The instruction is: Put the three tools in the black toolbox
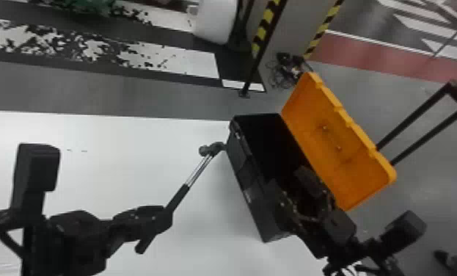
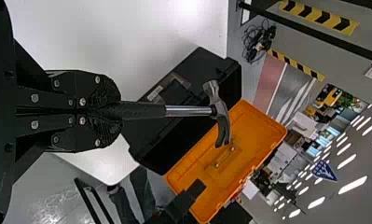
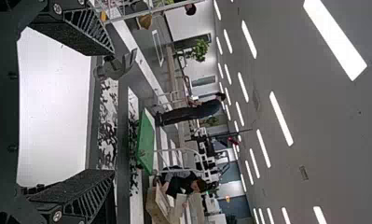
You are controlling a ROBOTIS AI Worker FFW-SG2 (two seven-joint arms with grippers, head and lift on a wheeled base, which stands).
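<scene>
In the head view my left gripper [image 1: 164,217] is left of the black toolbox [image 1: 252,194], shut on the hammer handle [image 1: 179,193]. The hammer head [image 1: 212,148] is close to the box's left side, above the white table; contact cannot be judged. My left gripper [image 2: 110,111] also holds the hammer [image 2: 188,110] in the left wrist view, its head overlapping the orange lid [image 2: 249,135]. Over the toolbox's near part is my right gripper [image 1: 292,185], open. In the right wrist view, my right gripper [image 3: 104,114] has its fingers wide apart. The box's interior is too dark to make out its contents.
The raised orange lid [image 1: 333,141] stands along the toolbox's right side. The white table [image 1: 91,176] extends beneath the left arm. Beyond the table are a striped post [image 1: 266,27] and a bundle of cables [image 1: 284,69] on the floor.
</scene>
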